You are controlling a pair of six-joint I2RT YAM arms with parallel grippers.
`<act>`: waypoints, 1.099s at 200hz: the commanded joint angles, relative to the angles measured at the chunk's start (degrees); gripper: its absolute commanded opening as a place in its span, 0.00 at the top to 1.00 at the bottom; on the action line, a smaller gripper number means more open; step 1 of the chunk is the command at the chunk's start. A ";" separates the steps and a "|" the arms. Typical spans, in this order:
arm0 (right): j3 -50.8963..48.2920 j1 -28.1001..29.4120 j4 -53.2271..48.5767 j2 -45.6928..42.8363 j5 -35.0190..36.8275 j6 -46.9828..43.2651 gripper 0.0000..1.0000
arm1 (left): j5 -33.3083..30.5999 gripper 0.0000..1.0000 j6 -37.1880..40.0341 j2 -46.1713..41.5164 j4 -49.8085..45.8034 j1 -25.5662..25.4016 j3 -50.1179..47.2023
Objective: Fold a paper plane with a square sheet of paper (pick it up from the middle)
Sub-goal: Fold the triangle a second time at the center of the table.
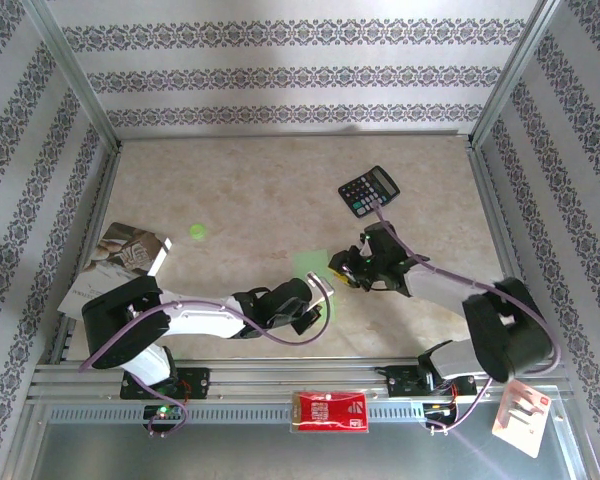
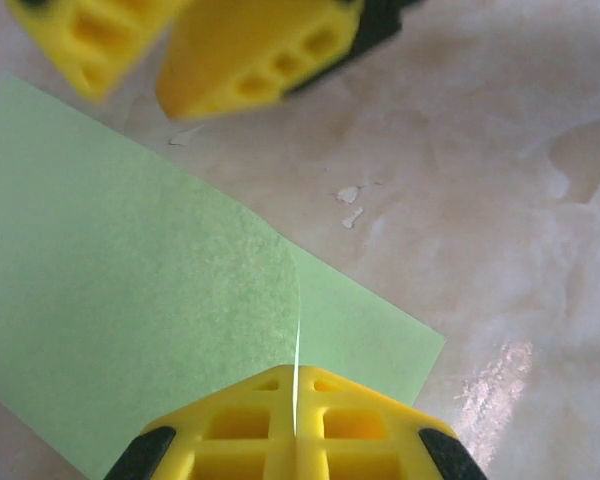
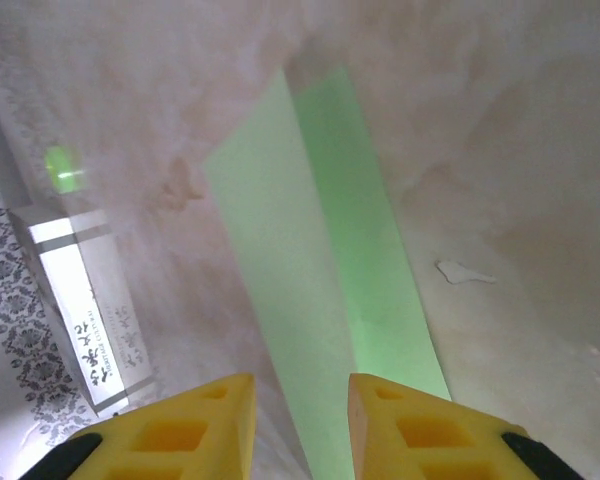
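Top view: green paper (image 1: 308,264) at mid desk (image 1: 230,180); calculator (image 1: 369,190) well apart.
Left wrist view: left pincer (image 2: 295,440) shut on the paper's lifted flap; advisable to keep that hold firm and carry the edge over squarely.
Right wrist view: right pincer (image 3: 300,425) parted, clasping nothing, paper running beneath; probably best used to press the crease.

The table (image 1: 230,180) was tan and looked like stone. A black calculator (image 1: 369,190) lay at the upper right. A small green dot (image 1: 197,231) sat left of the middle. A green paper (image 1: 308,266) lay near the middle. A box (image 1: 120,262) lay at the left edge.
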 commanded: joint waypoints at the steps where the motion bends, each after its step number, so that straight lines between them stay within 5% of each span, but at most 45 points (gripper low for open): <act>1: 1.87 0.12 -4.02 -2.40 -0.46 -7.92 0.70 | 6.04 1.00 -2.47 -1.35 3.75 1.75 -1.09; 97: 11.41 1.97 -2.27 15.41 -1.30 -16.54 0.80 | 16.02 1.00 -9.90 0.11 8.33 7.94 -3.16; 157: 10.65 1.76 -2.88 19.37 -0.25 -20.29 0.82 | 26.40 1.00 -16.10 2.92 12.05 14.39 -3.62; 220: 10.37 1.68 -3.10 19.48 -0.18 -21.01 0.81 | 29.28 0.99 -19.11 4.87 14.29 17.72 -4.88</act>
